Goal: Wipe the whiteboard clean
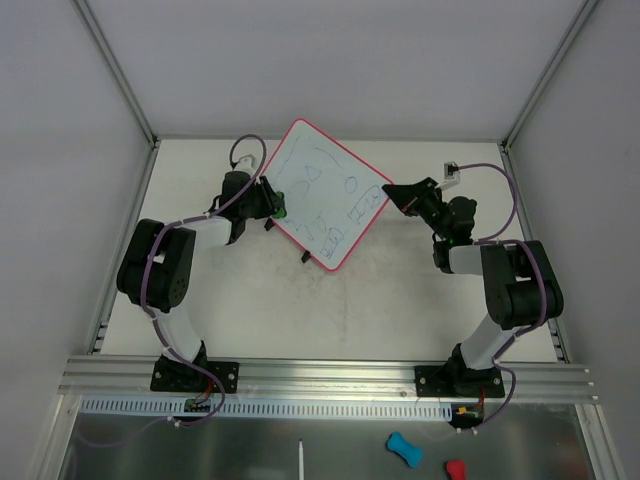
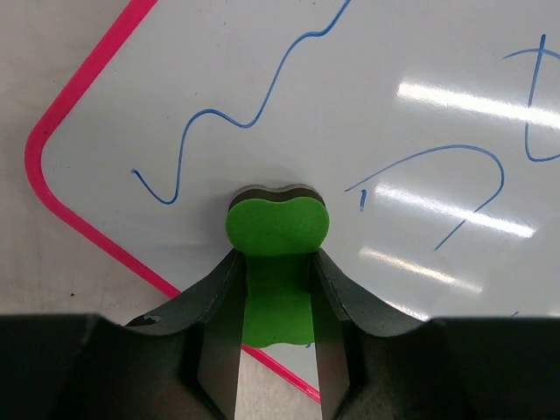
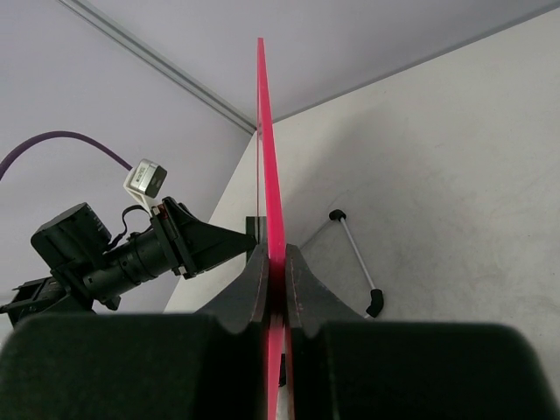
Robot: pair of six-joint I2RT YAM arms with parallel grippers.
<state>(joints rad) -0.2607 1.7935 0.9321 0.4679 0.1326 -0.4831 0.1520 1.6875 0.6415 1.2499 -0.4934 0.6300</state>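
Thin, stiff and probably light, the whiteboard [image 1: 322, 195] is held over the desk [image 1: 400, 300], its pink edge pinched in the jaws of the right gripper [image 3: 275, 262]; the left gripper [image 2: 278, 271] clamps a green eraser [image 2: 278, 229] on its slick face.

Table [image 1: 400, 310]: off-white, mid frame; grey scuffs at centre.
Rail [image 1: 330, 372]: aluminium, along near edge, lower frame.
Left base [image 1: 193, 375], right base [image 1: 458, 380]: black, on rail.
Whiteboard [image 1: 325, 195]: upper centre; contact with table unclear.
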